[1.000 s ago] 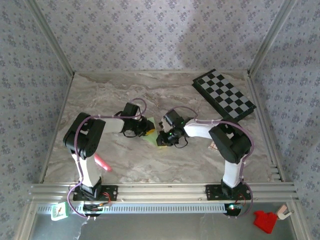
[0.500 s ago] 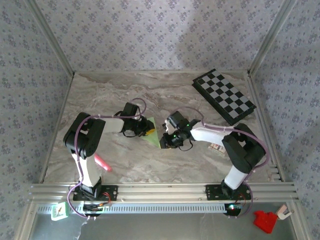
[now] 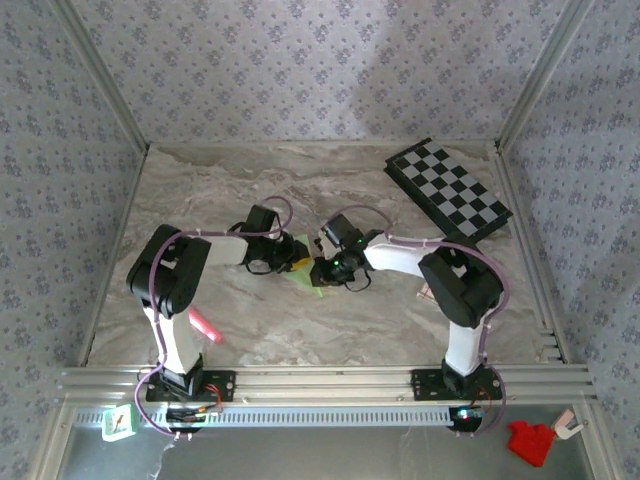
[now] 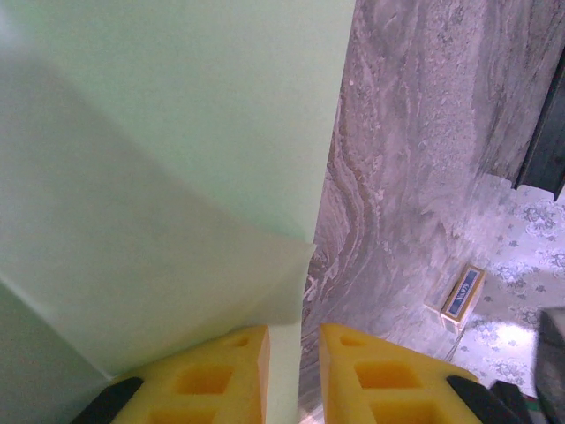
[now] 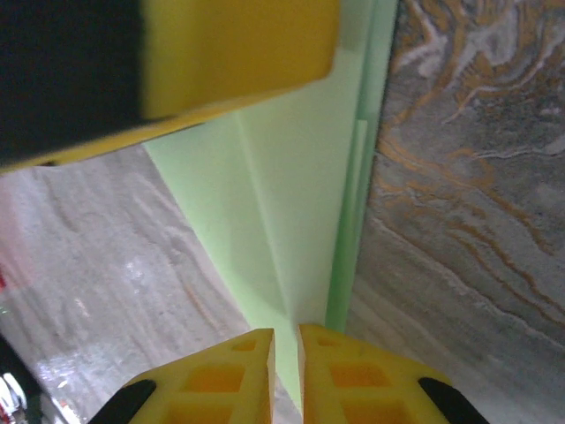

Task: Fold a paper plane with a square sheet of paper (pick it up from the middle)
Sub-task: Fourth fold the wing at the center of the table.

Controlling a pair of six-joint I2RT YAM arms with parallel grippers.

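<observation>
Folded green paper sheet (image 3: 308, 283) lies on the bench (image 3: 200, 200), well apart from the chequered board (image 3: 450, 192), nearer the arms. Left gripper (image 4: 294, 340) and right gripper (image 5: 285, 344) are each at the paper, nearly closed, likely to steady layers for creasing.

Marble-look bench (image 3: 250, 190), four things lying on it.
Chequered board (image 3: 450, 192) flat in the far right corner, angled to the bench edges. Square sheet of paper (image 3: 308, 280), pale green and part folded, rests mid-bench with layered flaps and creases on top. Pink marker (image 3: 205, 326) lies near left, close to the front rail, partly hidden by the left arm. Small box (image 4: 463, 296) with a blue label sits right of the paper, well apart from the board.
</observation>
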